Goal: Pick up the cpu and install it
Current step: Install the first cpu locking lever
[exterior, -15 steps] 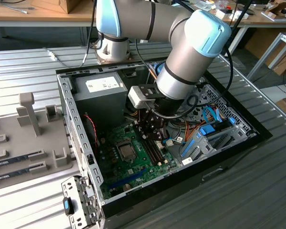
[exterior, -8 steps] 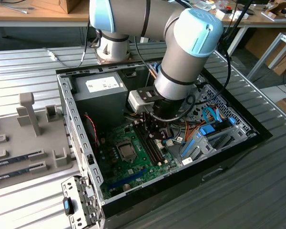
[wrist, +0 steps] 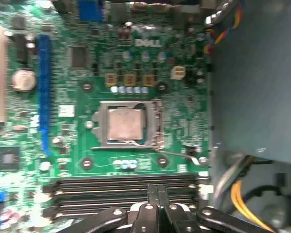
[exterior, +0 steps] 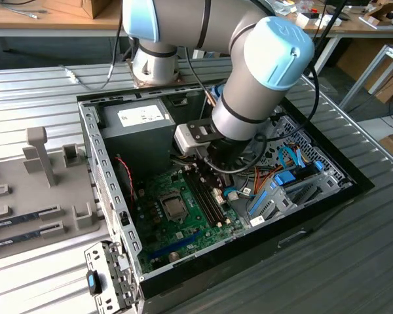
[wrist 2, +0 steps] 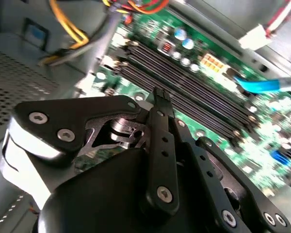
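Note:
The cpu [wrist: 125, 124] is a silver square lying inside the metal socket frame [wrist: 157, 121] on the green motherboard [wrist: 77, 141]. In the exterior view the cpu [exterior: 174, 208] sits in the middle of the board inside the open computer case [exterior: 98, 157]. My gripper [wrist: 158, 191] hovers over the black memory slots [wrist: 121, 187] beside the socket, fingers pressed together with nothing between them. In the second wrist view the gripper [wrist 2: 160, 97] points down at the same slots [wrist 2: 194, 92]. A thin wire lever [wrist: 179, 154] lies along the socket's edge.
A grey power supply [exterior: 141, 121] fills the case's far corner. Orange, blue and black cables [exterior: 275, 173] and a blue drive bracket [exterior: 288, 180] crowd the exterior view's right of the case. A grey fixture tray [exterior: 39, 190] with memory sticks lies at the left.

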### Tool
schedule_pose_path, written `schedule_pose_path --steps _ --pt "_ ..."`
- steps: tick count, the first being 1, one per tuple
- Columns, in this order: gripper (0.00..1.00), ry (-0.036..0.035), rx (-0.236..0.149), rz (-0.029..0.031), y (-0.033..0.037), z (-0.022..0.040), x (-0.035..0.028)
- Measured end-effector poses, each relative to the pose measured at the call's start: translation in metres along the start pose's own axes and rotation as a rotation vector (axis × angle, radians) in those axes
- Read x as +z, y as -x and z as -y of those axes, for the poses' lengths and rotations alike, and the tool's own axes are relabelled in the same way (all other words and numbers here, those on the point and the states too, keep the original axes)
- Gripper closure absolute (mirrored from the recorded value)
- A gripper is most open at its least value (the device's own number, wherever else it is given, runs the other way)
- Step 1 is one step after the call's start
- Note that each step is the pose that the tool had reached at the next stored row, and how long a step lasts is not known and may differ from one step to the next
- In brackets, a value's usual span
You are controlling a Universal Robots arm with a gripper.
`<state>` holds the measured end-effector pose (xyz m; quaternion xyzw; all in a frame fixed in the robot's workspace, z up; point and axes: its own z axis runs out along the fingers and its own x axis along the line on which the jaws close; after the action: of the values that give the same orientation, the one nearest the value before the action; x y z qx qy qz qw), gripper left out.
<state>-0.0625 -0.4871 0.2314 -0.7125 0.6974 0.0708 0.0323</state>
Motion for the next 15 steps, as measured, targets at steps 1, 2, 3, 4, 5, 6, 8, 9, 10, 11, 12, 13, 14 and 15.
schedule_pose_path --steps 1,2,3,4,5,6,8,9,10,11,12,13,14,15 --pt "0.89 -0.0005 -0.001 0.0271 -0.0004 -0.0008 0.0000" --pt "0.89 -0.0008 -0.003 0.0457 -0.0006 -0.0013 0.0000" --pt "0.89 -0.0010 -0.004 0.0647 -0.0007 -0.0015 0.0000" --pt "0.89 -0.0017 -0.005 0.0963 -0.0008 -0.0019 0.0000" --pt "0.89 -0.0023 -0.007 0.1267 -0.0008 -0.0027 0.0000" --pt "0.89 -0.0025 -0.008 0.1384 -0.0008 -0.0030 0.0000" --pt "0.89 -0.0024 -0.008 0.1387 -0.0008 -0.0029 0.0000" --pt "0.89 -0.0025 -0.008 0.1387 -0.0009 -0.0060 0.0002" --pt "0.89 -0.0027 -0.008 0.1387 -0.0004 -0.0081 0.0004" --pt "0.89 -0.0027 -0.008 0.1385 0.0008 -0.0090 0.0005" --pt "0.89 -0.0027 -0.008 0.1385 0.0045 -0.0094 0.0011" --pt "0.89 -0.0027 -0.008 0.1386 0.0064 -0.0093 0.0014" --pt "0.89 -0.0028 -0.008 0.1388 0.0078 -0.0094 0.0017" --pt "0.89 -0.0027 -0.008 0.1387 0.0089 -0.0098 0.0019"
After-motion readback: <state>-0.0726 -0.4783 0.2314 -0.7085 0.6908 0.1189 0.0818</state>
